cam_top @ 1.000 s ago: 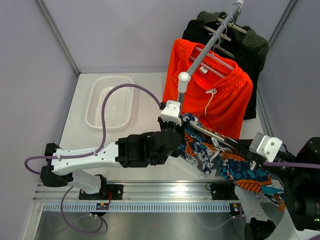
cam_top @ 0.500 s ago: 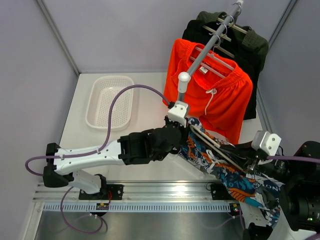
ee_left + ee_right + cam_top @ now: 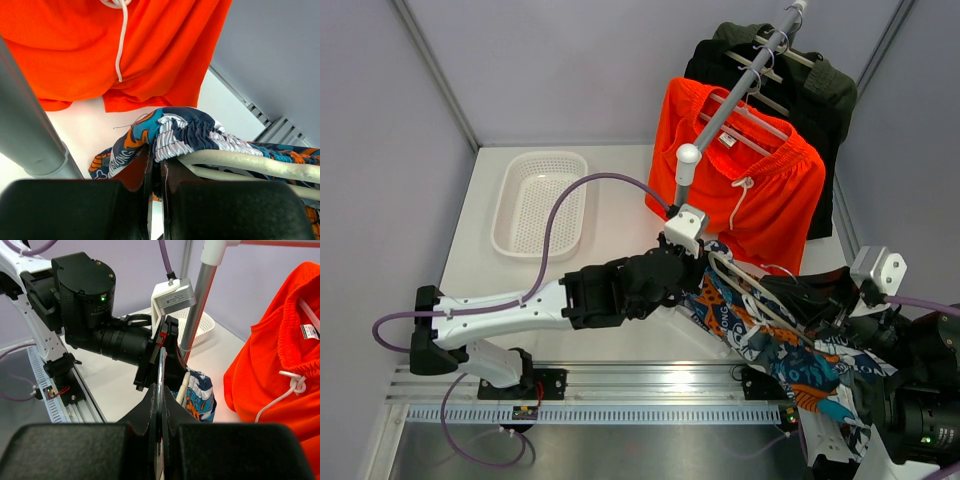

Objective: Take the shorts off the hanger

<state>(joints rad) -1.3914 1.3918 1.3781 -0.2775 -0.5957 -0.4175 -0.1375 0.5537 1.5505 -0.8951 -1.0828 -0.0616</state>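
The patterned shorts [image 3: 775, 345] in blue, orange and white hang on a white hanger [image 3: 738, 284] held between my two arms, off the rail. My left gripper [image 3: 696, 262] is shut on their gathered waistband [image 3: 182, 131] at the hanger's end [image 3: 240, 161]. My right gripper [image 3: 778, 292] is shut on the hanger's metal hook [image 3: 160, 371], with the patterned shorts [image 3: 199, 392] just beyond. The orange shorts [image 3: 750, 180] with a white drawstring [image 3: 120, 45] hang on the rail [image 3: 725, 112].
A white mesh basket [image 3: 542, 200] lies on the table at the back left. Black and dark olive garments [image 3: 825, 85] hang behind the orange shorts. The rail's upright pole [image 3: 200, 300] stands close to the left gripper. Grey walls close in both sides.
The hanger with the patterned shorts has moved right and a little to the front. My right gripper stayed nearly in place with the hook, and my left gripper moved slightly right and to the front, still holding the waistband.
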